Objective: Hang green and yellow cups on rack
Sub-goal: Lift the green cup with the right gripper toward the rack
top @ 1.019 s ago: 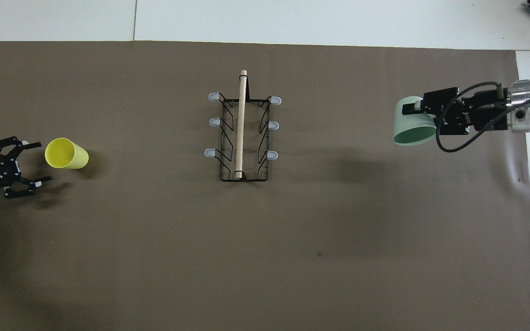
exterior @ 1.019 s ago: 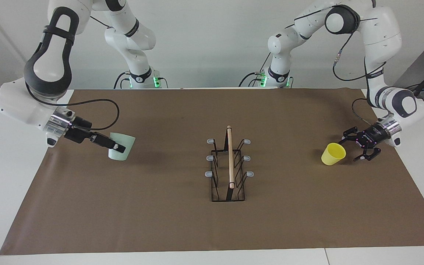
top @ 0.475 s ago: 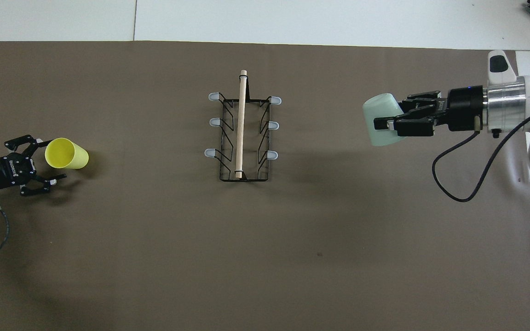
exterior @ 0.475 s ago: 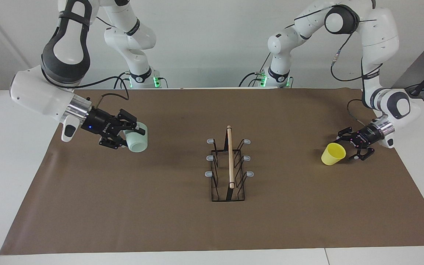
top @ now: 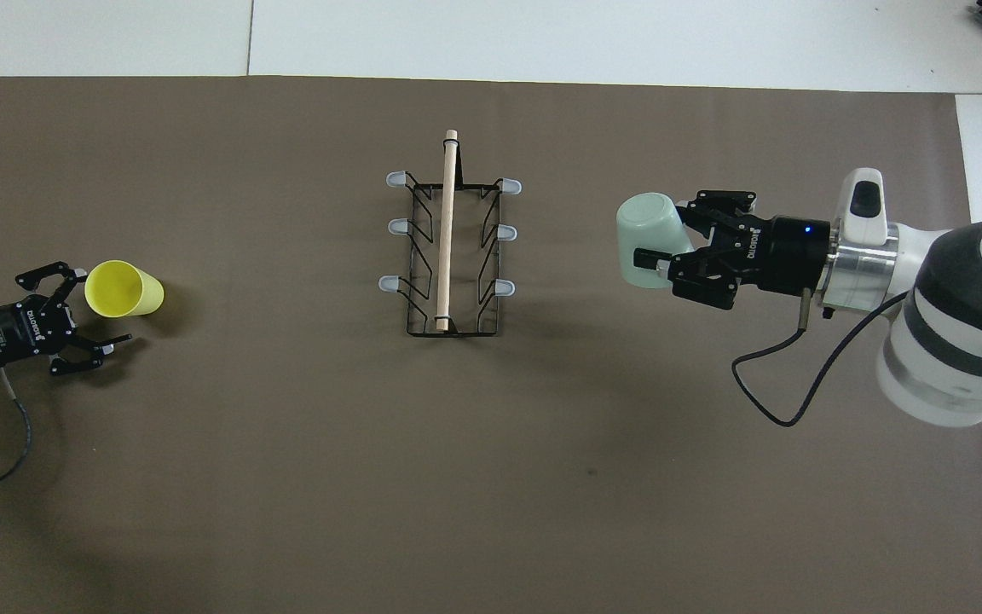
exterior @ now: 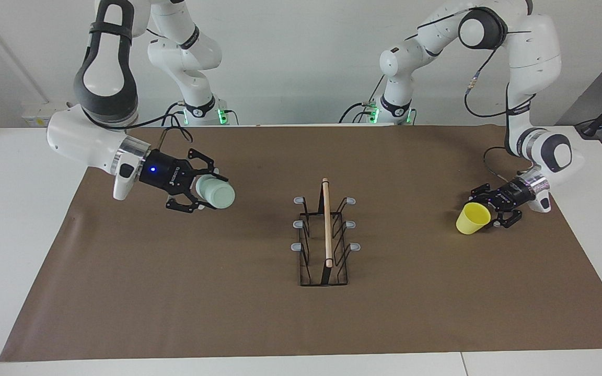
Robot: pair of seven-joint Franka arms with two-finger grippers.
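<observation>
Carried rackward, green cup (exterior: 216,194) lies sideways — base toward rack (exterior: 325,237) — in right gripper's (exterior: 200,192) closed fingers.

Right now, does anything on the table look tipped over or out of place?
No. The yellow cup stands upright on the brown mat, toward the left arm's end, mouth facing up. The rack stands upright, nothing hung on it.

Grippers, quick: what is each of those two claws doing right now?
Left gripper: open beside the bright yellow plastic cup standing on the table.
Right gripper: shut on the pale mint green plastic cup, held in the air.
</observation>
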